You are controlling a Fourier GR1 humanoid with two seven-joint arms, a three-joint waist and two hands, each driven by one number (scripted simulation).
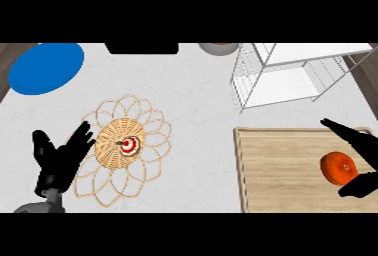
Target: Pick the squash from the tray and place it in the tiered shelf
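Observation:
An orange squash [338,166] lies on the wooden tray [280,165] at the lower right. My right hand [362,150] sits at the tray's right side, with straight fingers above the squash and the thumb below it, not closed round it. The white wire tiered shelf [295,75] stands beyond the tray at the upper right. My left hand [57,157] rests open at the lower left, fingers up, beside a wicker mat.
A wicker flower-shaped mat [125,145] holds a small red-and-white object [128,145] at its middle. A blue plate [46,67] lies at the upper left. A black object [142,48] and a grey bowl [218,48] sit along the far edge.

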